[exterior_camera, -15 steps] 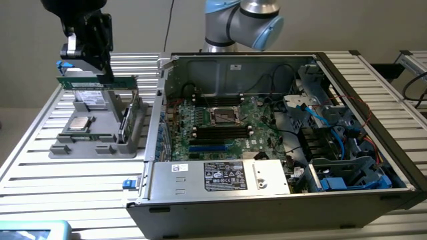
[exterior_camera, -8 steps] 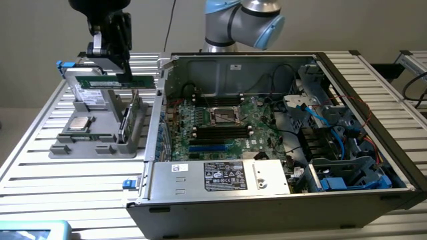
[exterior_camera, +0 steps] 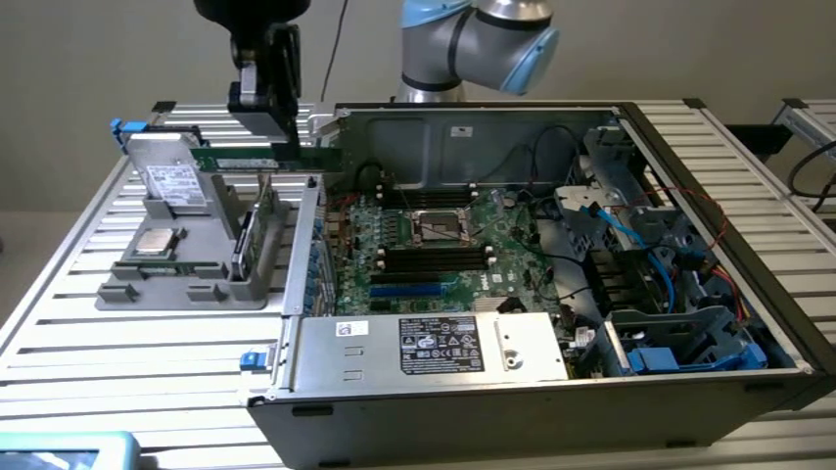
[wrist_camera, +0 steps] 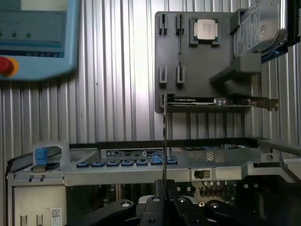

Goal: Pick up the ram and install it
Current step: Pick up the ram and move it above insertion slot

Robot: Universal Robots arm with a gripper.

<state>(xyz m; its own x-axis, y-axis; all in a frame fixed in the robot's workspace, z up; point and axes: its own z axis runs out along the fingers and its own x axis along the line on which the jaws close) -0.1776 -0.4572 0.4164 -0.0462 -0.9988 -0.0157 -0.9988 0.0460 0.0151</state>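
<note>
The ram (exterior_camera: 268, 157) is a thin green stick held level in the air, with my gripper (exterior_camera: 277, 140) shut on its top edge. It hangs above the grey holder tray (exterior_camera: 196, 292), at the left wall of the open computer case (exterior_camera: 523, 392) in the exterior view. In the wrist view the ram (wrist_camera: 164, 141) appears edge-on as a thin line rising from between my gripper (wrist_camera: 163, 200) fingers, over the case's edge. The motherboard's long black slots (exterior_camera: 432, 257) lie inside the case, to the exterior view's right of the ram.
The tray also carries a square silver processor (exterior_camera: 157, 242), a hard drive (exterior_camera: 170, 181) and an upright card (exterior_camera: 268, 220). Cables and drive cages (exterior_camera: 667, 294) crowd the case's right side. A power supply (exterior_camera: 432, 345) sits at its front. A teach pendant (wrist_camera: 33, 33) lies on the slatted table.
</note>
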